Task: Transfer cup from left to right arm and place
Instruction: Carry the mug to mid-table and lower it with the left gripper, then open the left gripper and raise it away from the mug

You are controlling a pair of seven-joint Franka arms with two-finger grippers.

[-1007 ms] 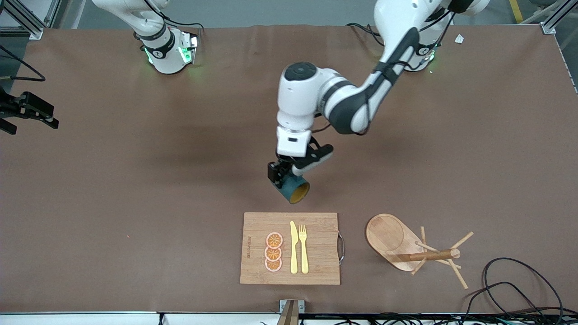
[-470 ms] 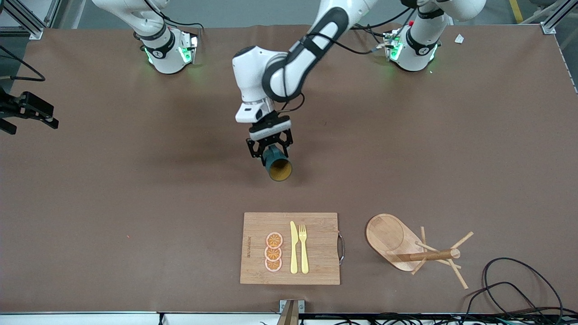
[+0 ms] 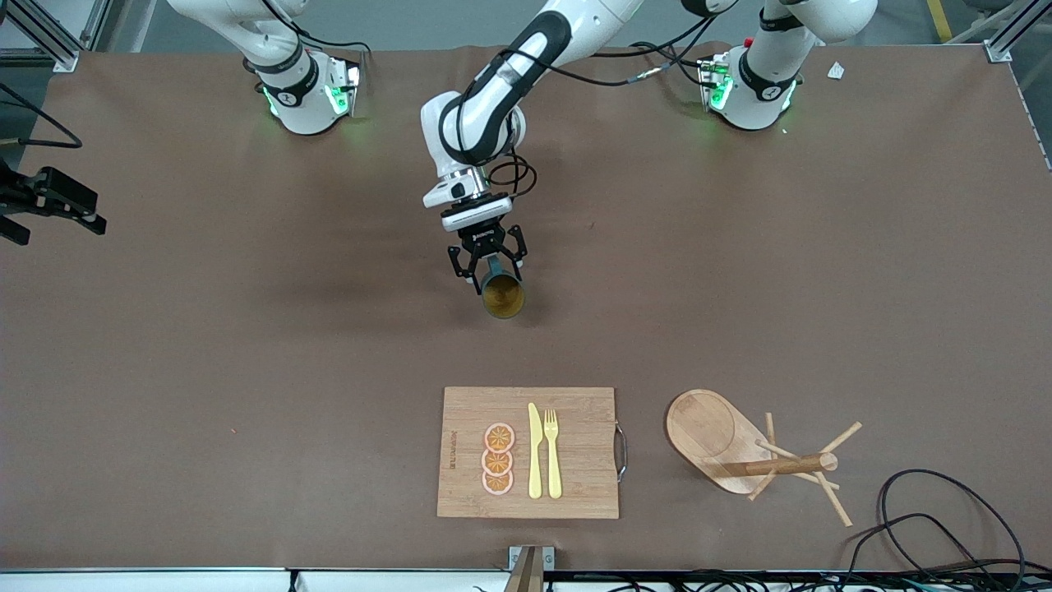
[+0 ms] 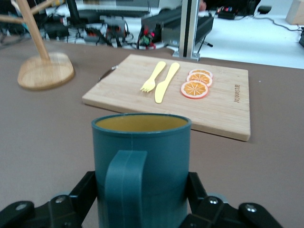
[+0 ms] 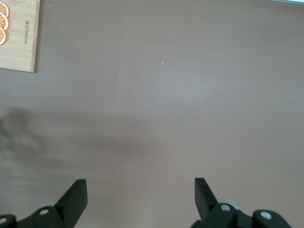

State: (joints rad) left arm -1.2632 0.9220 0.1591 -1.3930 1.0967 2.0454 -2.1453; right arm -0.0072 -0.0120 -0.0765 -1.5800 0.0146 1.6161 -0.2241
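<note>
The cup (image 3: pixel 502 296) is a dark teal mug with a tan inside. It hangs over the middle of the table, tipped so its mouth faces the front camera. My left gripper (image 3: pixel 491 275) is shut on the cup's body, one finger on each side. In the left wrist view the cup (image 4: pixel 141 161) fills the space between the fingers (image 4: pixel 81 194), with its handle turned toward the wrist camera. My right gripper (image 5: pixel 141 187) stands open over bare brown table, nothing between its fingers, and waits.
A bamboo cutting board (image 3: pixel 583 452) lies near the front edge with orange slices (image 3: pixel 498 459), a yellow knife (image 3: pixel 535 450) and a fork (image 3: pixel 552 452). A wooden mug tree (image 3: pixel 740 448) stands beside it toward the left arm's end. Cables (image 3: pixel 929 510) lie at that front corner.
The left arm drew back toward the far side of the table with the cup in its grip and turned its wrist. The cup's mouth now points at the front camera.
</note>
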